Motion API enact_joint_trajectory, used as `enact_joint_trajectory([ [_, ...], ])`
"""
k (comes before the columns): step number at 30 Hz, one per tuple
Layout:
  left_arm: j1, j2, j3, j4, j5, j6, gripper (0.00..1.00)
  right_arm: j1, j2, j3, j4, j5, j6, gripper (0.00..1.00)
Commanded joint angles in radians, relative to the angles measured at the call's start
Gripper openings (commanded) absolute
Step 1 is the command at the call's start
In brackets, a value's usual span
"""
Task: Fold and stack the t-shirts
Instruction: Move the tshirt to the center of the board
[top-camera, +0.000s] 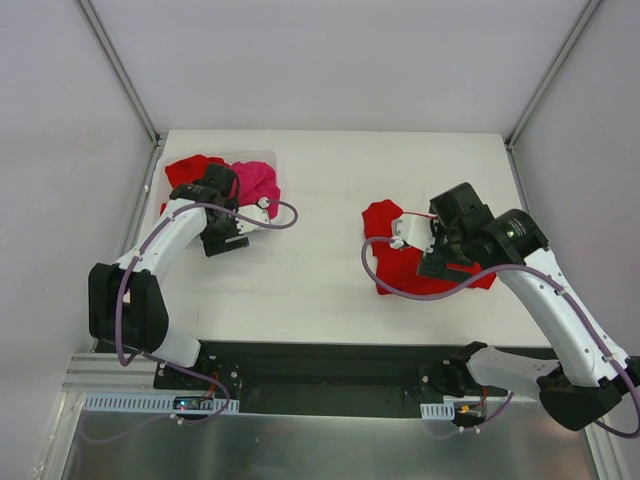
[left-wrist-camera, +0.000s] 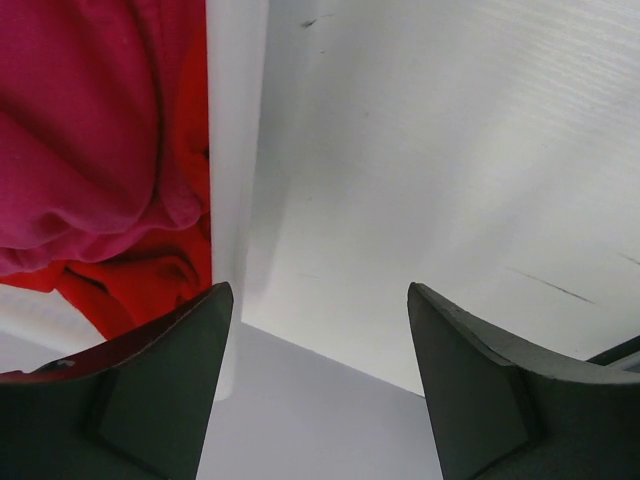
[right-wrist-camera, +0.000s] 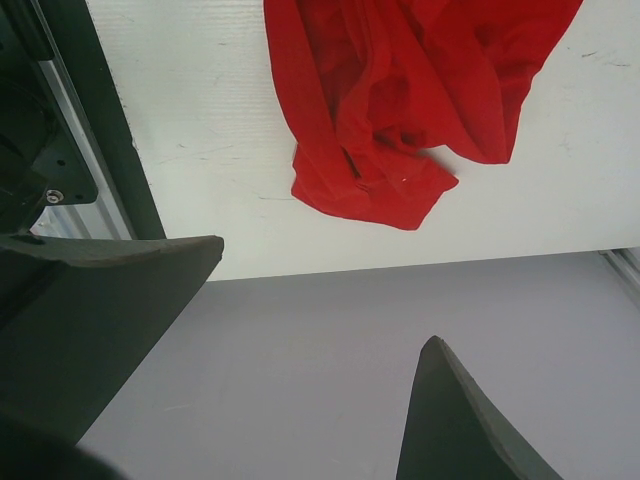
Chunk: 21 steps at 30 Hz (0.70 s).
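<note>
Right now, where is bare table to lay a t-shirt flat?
Bare table runs down the middle, between the basket and the lone red t-shirt, and along the far edge right of the basket. Crowded: far-left corner, basket heaped with t-shirts, and the right side around that red t-shirt.

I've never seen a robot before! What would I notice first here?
Probably the bright colours on the white table: a crumpled red cloth t-shirt lying on the right, and a hot pink cloth t-shirt heaped with another red t-shirt in the white plastic basket at the back left. The left gripper and right gripper hang open near them.
</note>
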Motion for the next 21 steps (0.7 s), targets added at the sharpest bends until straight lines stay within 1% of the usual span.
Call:
enact_joint_trajectory([
  [1,-0.01,-0.026,0.039,0.015,-0.017,0.03,0.7,0.007,-0.015,-0.001,-0.012,0.013,0.008,0.96],
  [5,-0.014,-0.035,0.049,0.021,0.017,0.04,0.7,0.009,-0.014,0.0,-0.01,0.016,0.008,0.96],
  [9,-0.021,-0.021,0.028,0.038,0.029,0.083,0.7,0.01,-0.011,0.0,-0.009,0.016,0.008,0.96],
  [14,-0.024,0.074,0.045,0.038,0.039,0.08,0.69,0.015,-0.003,0.008,-0.01,0.022,0.011,0.96],
  [21,-0.042,0.184,0.115,0.062,0.04,0.096,0.65,0.021,0.005,0.011,-0.02,0.033,0.016,0.96],
])
